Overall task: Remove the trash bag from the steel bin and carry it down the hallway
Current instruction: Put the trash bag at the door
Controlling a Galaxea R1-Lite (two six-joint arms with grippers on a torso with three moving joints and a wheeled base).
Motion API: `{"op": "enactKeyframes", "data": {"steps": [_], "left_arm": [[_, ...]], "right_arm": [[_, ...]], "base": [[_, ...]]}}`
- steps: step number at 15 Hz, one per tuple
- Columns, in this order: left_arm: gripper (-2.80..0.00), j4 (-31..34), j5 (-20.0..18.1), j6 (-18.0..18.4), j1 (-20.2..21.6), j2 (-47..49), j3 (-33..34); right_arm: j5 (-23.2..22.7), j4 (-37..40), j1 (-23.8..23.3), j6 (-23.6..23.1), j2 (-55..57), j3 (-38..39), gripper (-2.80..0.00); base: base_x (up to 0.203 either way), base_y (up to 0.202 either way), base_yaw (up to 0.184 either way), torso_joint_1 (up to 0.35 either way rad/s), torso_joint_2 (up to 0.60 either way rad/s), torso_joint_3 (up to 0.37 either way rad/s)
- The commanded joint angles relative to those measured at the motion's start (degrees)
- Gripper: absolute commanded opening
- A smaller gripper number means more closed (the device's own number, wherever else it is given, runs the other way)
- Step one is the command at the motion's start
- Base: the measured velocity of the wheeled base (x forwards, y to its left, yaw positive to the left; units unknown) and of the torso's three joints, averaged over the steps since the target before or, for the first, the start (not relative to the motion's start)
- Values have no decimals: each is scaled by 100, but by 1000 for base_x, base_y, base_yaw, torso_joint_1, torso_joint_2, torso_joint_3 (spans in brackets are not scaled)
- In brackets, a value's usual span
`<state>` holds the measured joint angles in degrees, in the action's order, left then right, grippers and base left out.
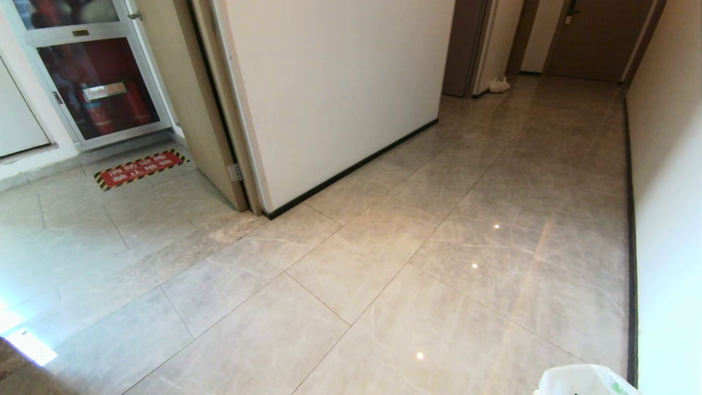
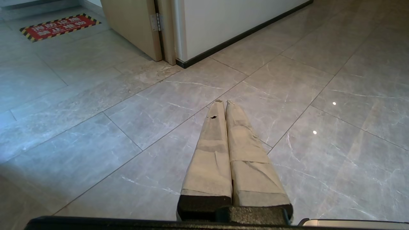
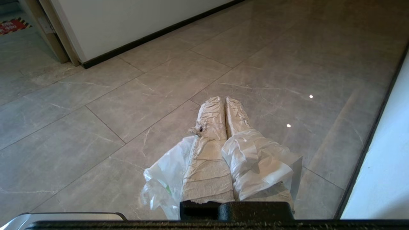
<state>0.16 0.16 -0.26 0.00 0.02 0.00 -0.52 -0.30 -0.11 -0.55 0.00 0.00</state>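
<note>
The trash bag (image 3: 258,159), thin white plastic with a bit of green print, is draped over one taped finger and hangs down beside the other. My right gripper (image 3: 224,100) is shut on it, low over the tiles. In the head view only the bag's top (image 1: 584,381) shows, at the lower right corner near the right wall. My left gripper (image 2: 223,103) is shut with nothing in it, its taped fingers pressed together above the floor. The hallway (image 1: 493,192) of glossy beige-grey tiles runs ahead to the upper right. The steel bin is out of view.
A white wall corner with black baseboard (image 1: 340,109) juts in at left-centre, with an open door leaf (image 1: 186,99) beside it. Further left are a fire-extinguisher cabinet (image 1: 98,82) and a red floor sign (image 1: 141,169). The right wall (image 1: 669,219) runs close by; a dark door (image 1: 598,38) ends the corridor.
</note>
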Motion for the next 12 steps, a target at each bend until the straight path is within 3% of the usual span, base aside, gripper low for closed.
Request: {"op": "enactKeyframes", "data": {"steps": [1, 7, 12], "left_arm": [[-280, 2, 2, 0, 0, -2, 0], [-280, 2, 2, 0, 0, -1, 0], [-280, 2, 2, 0, 0, -2, 0]], "right_arm": [[0, -5, 2, -7, 9, 0, -280], [0, -5, 2, -7, 9, 0, -280], [0, -5, 2, -7, 9, 0, -280]], "base": [[0, 0, 0, 0, 0, 0], [15, 10, -1, 1, -1, 0], [198, 182, -1, 4, 3, 1]]}}
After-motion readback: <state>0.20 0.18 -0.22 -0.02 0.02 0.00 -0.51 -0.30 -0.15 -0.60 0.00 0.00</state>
